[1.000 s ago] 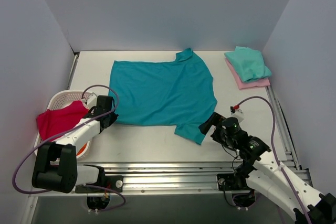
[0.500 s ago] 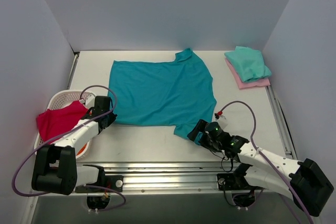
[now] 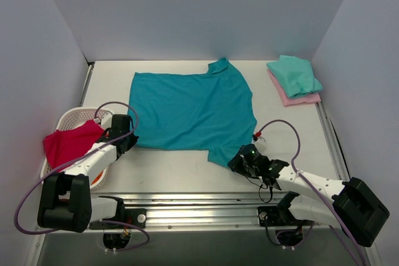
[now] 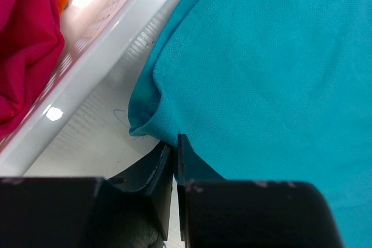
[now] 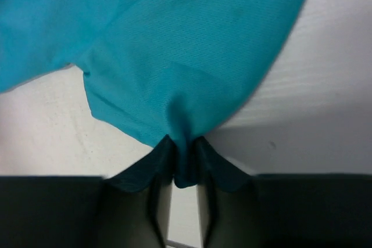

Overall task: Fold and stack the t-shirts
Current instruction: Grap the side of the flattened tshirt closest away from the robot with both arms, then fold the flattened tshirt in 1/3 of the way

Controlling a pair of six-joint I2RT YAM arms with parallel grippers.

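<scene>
Teal shirt point(image 3: 193, 110): you see it spread flat on the table point(image 3: 174, 169), with its collar at the right edge and one sleeve reaching toward the near right.
Left gripper point(image 4: 175, 146): your fingers are pressed together on the shirt's near-left corner, just beside the basket point(image 4: 99, 45). The cloth puckers at the pinch.
Right gripper point(image 5: 181, 154): your fingers clamp the tip of the near-right sleeve, low over the table, with cloth bunched between them.
Mint shirt point(image 3: 295, 74): it is folded and lies on the pink shirt point(image 3: 299, 98) at the far right, well apart from the teal one.
Basket: it sits at the left edge, with a red cloth point(image 3: 70, 142) draped over its rim.
</scene>
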